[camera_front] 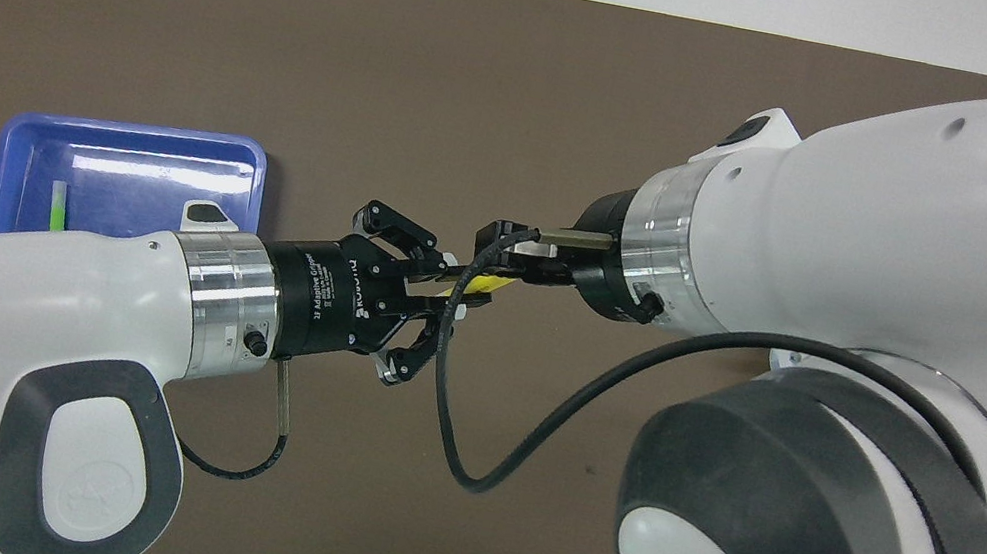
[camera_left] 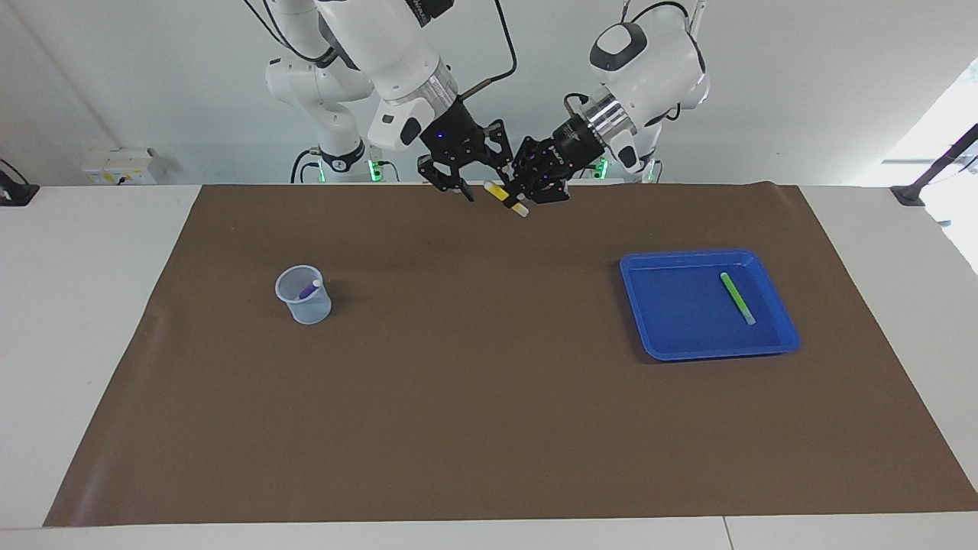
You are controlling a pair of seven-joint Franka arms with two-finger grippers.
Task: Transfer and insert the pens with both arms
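1. Counter (camera_left: 84,344), under a brown mat (camera_left: 489,428): both arms meet in the air over the middle of the mat. Judged step: handing the yellow pen from the left arm to the right.
2. Left pincer (camera_left: 527,191): pressed together, pinching the yellow pen (camera_left: 500,195). The links splay outward, but the tips meet on the barrel.
3. Right pincer (camera_left: 457,187): at the pen's free end. It has not yet gripped the pen.
4. Blue tray (camera_left: 688,350), toward the left arm's end: the green pen (camera_left: 737,298) lies flat in it, awaiting its turn.
5. Clear cup (camera_left: 303,307), toward the right arm's end: the purple pen (camera_left: 309,289) already leans inside. It is the likely target for the yellow one.
6. To do the handover well:
   - The right pincer should close squarely on bare barrel, clear of the left fingertips.
   - The left should let go only once that hold is firm.
   - The left should then back away along its own axis, so the pen is not twisted.
7. Views compared:
   - The facing view shows the cup and the height of the handover above the mat.
   - In the overhead view the right arm hides the cup.
   - Only a short yellow stretch of the pen (camera_front: 480,285) shows there, between the left pincer (camera_front: 449,285) and the right pincer (camera_front: 490,266).
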